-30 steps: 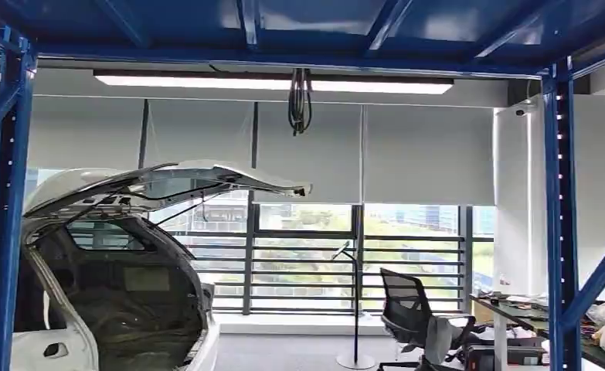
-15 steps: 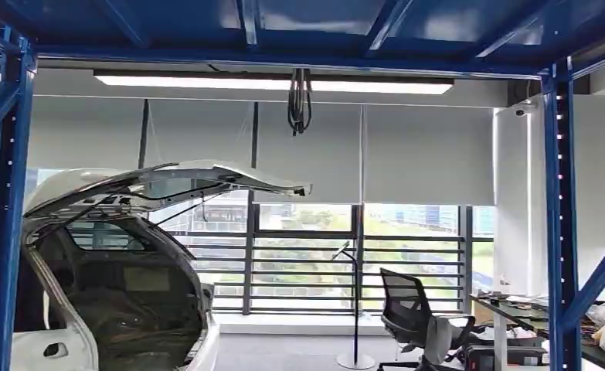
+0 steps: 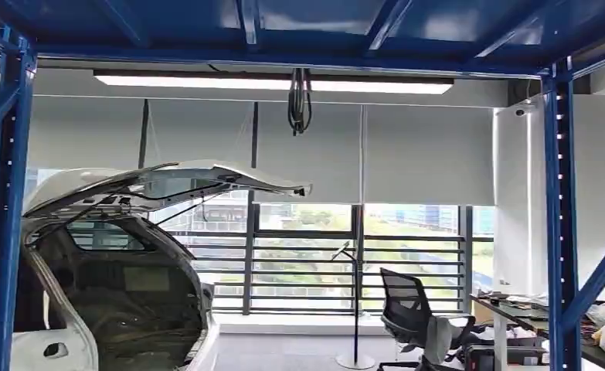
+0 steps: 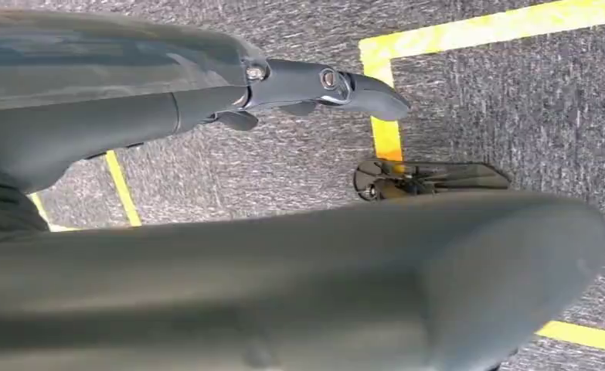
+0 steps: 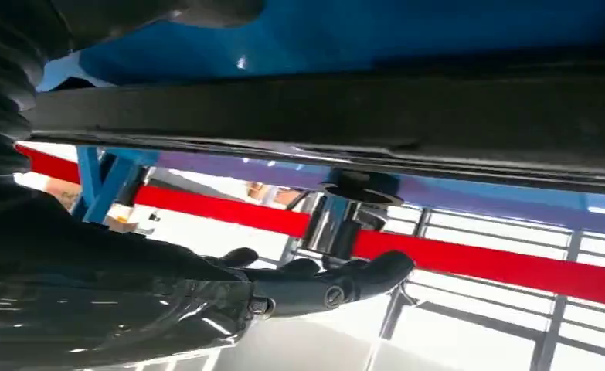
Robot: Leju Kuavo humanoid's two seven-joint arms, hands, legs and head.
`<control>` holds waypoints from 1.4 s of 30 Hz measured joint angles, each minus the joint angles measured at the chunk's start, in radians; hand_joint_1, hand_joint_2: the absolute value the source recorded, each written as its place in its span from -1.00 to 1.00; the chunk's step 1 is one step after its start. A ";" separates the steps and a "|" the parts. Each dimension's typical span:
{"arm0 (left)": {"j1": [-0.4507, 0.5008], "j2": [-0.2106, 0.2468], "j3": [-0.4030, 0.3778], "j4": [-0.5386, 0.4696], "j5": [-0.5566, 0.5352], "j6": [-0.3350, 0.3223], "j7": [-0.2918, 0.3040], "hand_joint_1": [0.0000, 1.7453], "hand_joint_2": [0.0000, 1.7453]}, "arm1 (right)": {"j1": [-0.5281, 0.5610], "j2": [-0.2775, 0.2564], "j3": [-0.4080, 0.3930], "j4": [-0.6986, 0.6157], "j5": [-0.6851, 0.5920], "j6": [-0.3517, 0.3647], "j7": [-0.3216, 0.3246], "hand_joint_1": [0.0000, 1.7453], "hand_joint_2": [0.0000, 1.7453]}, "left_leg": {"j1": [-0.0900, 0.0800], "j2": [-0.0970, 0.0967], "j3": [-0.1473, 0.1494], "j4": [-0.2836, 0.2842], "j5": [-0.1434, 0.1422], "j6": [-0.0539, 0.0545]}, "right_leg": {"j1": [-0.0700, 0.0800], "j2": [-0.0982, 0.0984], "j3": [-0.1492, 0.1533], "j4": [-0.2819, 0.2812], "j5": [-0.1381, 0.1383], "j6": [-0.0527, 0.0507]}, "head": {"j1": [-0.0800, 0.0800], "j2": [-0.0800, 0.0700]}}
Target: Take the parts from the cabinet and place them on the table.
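1. Head view: a blue frame [image 3: 558, 216] borders the scene; a white car [image 3: 113, 270] with its hatch raised stands at left, an office chair [image 3: 411, 317] and a cluttered desk [image 3: 531, 317] at right.
2. Left wrist view: the left hand [image 4: 314, 85] hangs over grey carpet [image 4: 515, 100] with yellow lines [image 4: 384, 116], fingers straight, holding nothing.
3. Right wrist view: the right hand [image 5: 314, 282] holds nothing, fingers extended near a red belt [image 5: 469, 259] and chrome post [image 5: 338, 224].
4. Cabinet and parts: I cannot tell where they are.
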 joint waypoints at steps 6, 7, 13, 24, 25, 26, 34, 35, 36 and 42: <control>0.000 -0.002 -0.005 0.000 -0.001 0.000 -0.001 -1.00 -1.00 | -0.011 0.022 -0.002 0.008 0.005 0.000 -0.015 -1.00 1.00 | 0.000 0.000 0.000 0.000 0.000 0.000 | 0.000 0.000 0.000 0.000 0.000 0.000 | 0.000 0.000; 0.000 -0.002 -0.005 0.000 -0.001 0.000 -0.001 -1.00 -1.00 | -0.011 0.025 -0.002 0.009 0.005 0.001 -0.016 1.00 1.00 | 0.000 0.000 0.000 0.000 0.000 0.000 | 0.000 0.000 0.000 0.000 0.000 0.000 | 0.000 0.000; 0.000 -0.002 -0.006 0.000 0.000 -0.005 -0.003 -1.00 -1.00 | -0.022 0.037 -0.013 0.035 -0.013 0.028 -0.050 1.00 1.00 | 0.000 0.000 0.000 0.000 0.000 0.000 | 0.000 0.000 0.000 0.000 0.000 0.000 | 0.000 0.000; 0.001 -0.002 -0.006 0.000 0.000 -0.003 -0.004 -1.00 -1.00 | -0.029 0.030 -0.043 0.075 -0.044 0.027 -0.073 1.00 1.00 | 0.000 0.000 0.000 0.000 0.000 0.000 | 0.000 0.000 0.000 0.000 0.000 0.000 | 0.000 0.000; 0.001 -0.002 -0.006 0.000 0.000 -0.003 -0.007 -1.00 -1.00 | -0.029 0.028 -0.044 0.076 -0.048 0.024 -0.074 1.00 1.00 | 0.000 0.000 0.000 0.000 0.000 0.000 | 0.000 0.000 0.000 0.000 0.000 0.000 | 0.000 0.000; 0.001 -0.002 -0.006 0.000 0.000 -0.003 -0.012 -1.00 -1.00 | -0.029 0.026 -0.045 0.076 -0.050 0.021 -0.074 1.00 1.00 | 0.000 0.000 0.000 0.000 0.000 0.000 | 0.000 0.000 0.000 0.000 0.000 0.000 | 0.000 0.000; 0.003 -0.002 -0.022 0.000 -0.020 0.005 -0.065 -1.00 1.00 | -0.024 -0.002 -0.060 0.076 -0.054 -0.010 -0.068 1.00 1.00 | 0.000 0.000 0.000 0.000 0.000 0.000 | 0.000 0.000 0.000 0.000 0.000 0.000 | 0.000 0.000; 0.003 -0.002 -0.023 0.000 -0.021 0.003 -0.071 -1.00 1.00 | -0.023 -0.005 -0.063 0.074 -0.054 -0.011 -0.068 1.00 1.00 | 0.000 0.000 0.000 0.000 0.000 0.000 | 0.000 0.000 0.000 0.000 0.000 0.000 | 0.000 0.000; 0.003 -0.002 -0.023 0.000 -0.021 0.005 -0.078 -1.00 1.00 | -0.021 -0.008 -0.066 0.071 -0.054 -0.012 -0.068 1.00 1.00 | 0.000 0.000 0.000 0.000 0.000 0.000 | 0.000 0.000 0.000 0.000 0.000 0.000 | 0.000 0.000; 0.002 -0.002 -0.025 0.000 -0.018 0.034 -0.059 -1.00 1.00 | -0.008 -0.018 -0.076 0.030 -0.055 -0.014 -0.085 1.00 1.00 | 0.000 0.000 0.000 0.000 0.000 0.000 | 0.000 0.000 0.000 0.000 0.000 0.000 | 0.000 0.000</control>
